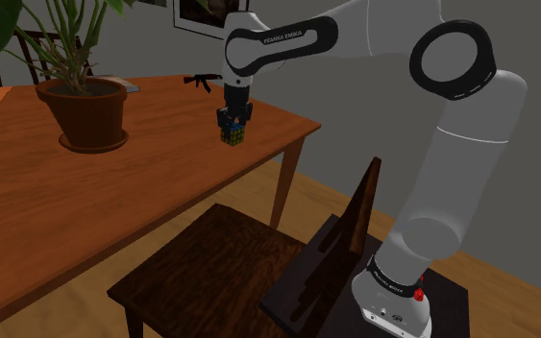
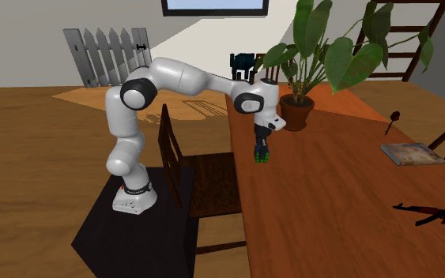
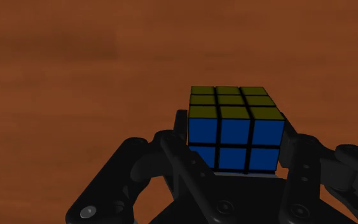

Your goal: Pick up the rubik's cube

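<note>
The cube (image 3: pixel 234 127), yellow on top and blue on the face toward the camera, sits clasped between the two fingers of the gripper (image 3: pixel 234 137), which press its opposite sides. It is low over the table (image 1: pixel 86 211), near the edge closest to the stand; whether it touches the wood cannot be told. The hand points straight down. The arm (image 2: pixel 182 79) rises from its stand, bends at a high elbow and stretches level across the chair (image 1: pixel 220 259). A potted plant (image 1: pixel 87 113) stands well apart.
</note>
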### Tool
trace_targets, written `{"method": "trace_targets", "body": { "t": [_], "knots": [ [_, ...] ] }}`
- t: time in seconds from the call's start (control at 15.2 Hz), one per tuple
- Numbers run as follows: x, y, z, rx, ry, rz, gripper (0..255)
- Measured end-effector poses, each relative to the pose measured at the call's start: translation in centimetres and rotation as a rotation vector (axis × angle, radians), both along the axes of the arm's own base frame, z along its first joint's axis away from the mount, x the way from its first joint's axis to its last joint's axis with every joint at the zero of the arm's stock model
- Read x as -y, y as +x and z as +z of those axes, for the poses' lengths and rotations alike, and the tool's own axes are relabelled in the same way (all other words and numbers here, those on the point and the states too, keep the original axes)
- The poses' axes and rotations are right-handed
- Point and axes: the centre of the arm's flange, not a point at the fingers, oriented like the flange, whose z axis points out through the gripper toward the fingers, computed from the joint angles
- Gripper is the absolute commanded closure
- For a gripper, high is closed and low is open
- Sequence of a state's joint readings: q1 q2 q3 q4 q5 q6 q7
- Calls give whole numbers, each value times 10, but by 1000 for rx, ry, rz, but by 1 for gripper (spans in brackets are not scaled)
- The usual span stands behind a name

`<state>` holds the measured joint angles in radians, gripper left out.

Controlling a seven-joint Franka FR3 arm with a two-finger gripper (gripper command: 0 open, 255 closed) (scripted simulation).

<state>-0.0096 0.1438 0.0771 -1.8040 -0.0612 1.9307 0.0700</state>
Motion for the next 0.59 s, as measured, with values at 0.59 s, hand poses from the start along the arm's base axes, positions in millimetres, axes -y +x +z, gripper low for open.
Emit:
{"method": "trace_targets", "body": {
  "t": [0.59],
  "knots": [
    [0, -1, 47, 0, 0, 0, 255]
  ]
}}
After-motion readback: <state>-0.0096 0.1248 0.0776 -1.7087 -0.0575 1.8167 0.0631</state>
